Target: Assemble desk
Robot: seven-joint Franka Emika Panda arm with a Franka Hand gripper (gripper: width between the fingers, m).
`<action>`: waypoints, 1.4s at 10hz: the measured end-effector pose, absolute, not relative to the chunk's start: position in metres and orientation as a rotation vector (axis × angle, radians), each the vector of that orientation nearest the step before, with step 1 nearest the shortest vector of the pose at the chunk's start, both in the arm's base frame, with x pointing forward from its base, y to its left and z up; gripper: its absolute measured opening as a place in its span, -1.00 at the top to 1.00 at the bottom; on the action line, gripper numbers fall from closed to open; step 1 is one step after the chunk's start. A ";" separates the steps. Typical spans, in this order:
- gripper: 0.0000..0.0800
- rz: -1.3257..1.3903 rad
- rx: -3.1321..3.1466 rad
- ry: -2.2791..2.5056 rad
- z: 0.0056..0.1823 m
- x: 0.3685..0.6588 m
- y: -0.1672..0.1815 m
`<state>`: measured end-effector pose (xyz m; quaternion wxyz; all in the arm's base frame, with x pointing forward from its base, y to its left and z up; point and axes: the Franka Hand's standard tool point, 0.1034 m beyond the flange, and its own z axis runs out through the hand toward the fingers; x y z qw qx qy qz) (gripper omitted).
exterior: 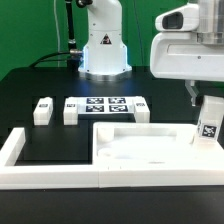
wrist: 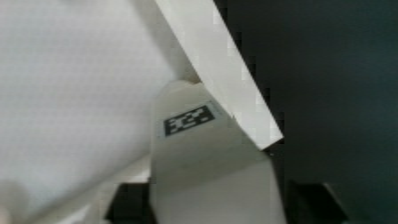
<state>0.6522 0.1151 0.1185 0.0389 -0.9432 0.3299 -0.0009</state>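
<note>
At the exterior view's right, the gripper [exterior: 206, 104] holds a leg [exterior: 209, 124] at the tabletop's [exterior: 140, 148] end.

Its fingers [wrist: 128, 205] pinch the upright leg on both sides, and the leg's tag faces the exterior camera. Whether the leg touches the tabletop cannot be told. The tabletop lies flat at the front, beside the white bars [exterior: 20, 150]. Two more legs [exterior: 42, 110] [exterior: 70, 112] lie just beside the marker board [exterior: 105, 107], toward the exterior view's left and apart from the tabletop.
</note>
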 end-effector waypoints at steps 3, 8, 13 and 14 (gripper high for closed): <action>0.26 0.031 -2.776 1.319 0.122 0.658 0.110; 0.25 0.135 -2.465 1.706 0.119 0.663 0.091; 0.25 0.135 -2.465 1.706 0.119 0.663 0.091; 0.25 0.135 -2.465 1.706 0.119 0.663 0.091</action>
